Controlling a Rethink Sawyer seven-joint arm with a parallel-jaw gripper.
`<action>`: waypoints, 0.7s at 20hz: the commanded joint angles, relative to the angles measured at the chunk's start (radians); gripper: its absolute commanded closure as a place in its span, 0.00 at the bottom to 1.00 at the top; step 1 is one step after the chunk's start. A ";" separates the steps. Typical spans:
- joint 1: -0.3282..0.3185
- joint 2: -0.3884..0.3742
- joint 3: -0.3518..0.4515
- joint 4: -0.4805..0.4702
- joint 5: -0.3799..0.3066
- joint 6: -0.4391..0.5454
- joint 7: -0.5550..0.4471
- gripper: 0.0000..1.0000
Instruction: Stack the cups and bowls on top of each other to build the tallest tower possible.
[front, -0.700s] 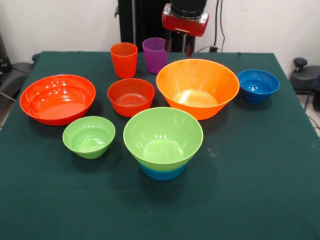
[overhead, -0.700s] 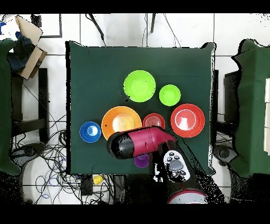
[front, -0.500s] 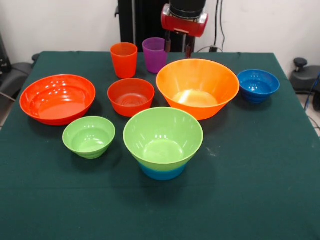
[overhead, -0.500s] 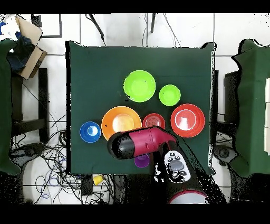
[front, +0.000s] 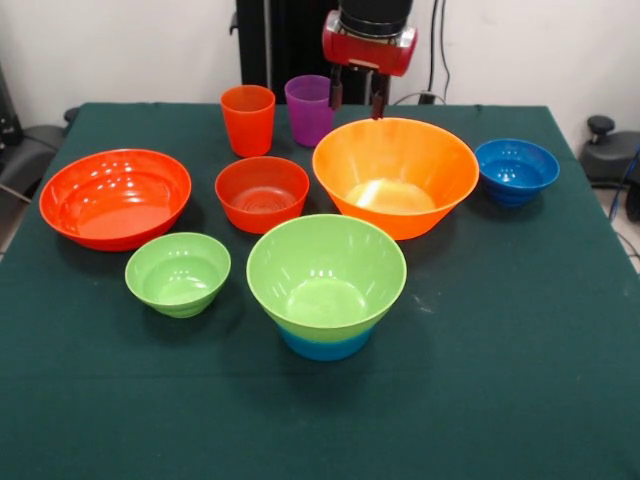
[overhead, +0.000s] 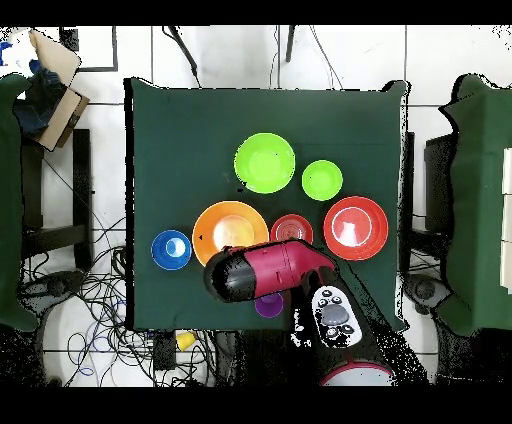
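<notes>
Note that the end effector (front: 358, 100) is holding still at the top centre of the frame, fingers parted and empty, above the purple cup (front: 309, 109). The tower (front: 326, 282) sits lower centre on the tabletop (front: 500, 350), still only two bowls high.

Evenly and brightly lit from above. Soft, short shadows under the bowls on the green table cloth (front: 520, 380). Glare spots on the glossy inner walls of the large red-orange bowl (front: 115, 197) and the yellow-orange bowl (front: 395, 176). Sharp focus throughout, no motion blur.
</notes>
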 joint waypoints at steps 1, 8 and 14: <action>0.048 0.007 -0.018 0.054 -0.075 -0.101 0.045 0.00; 0.066 0.016 -0.060 0.087 -0.051 -0.111 0.061 0.00; 0.081 0.018 -0.098 0.115 0.000 -0.112 0.107 0.00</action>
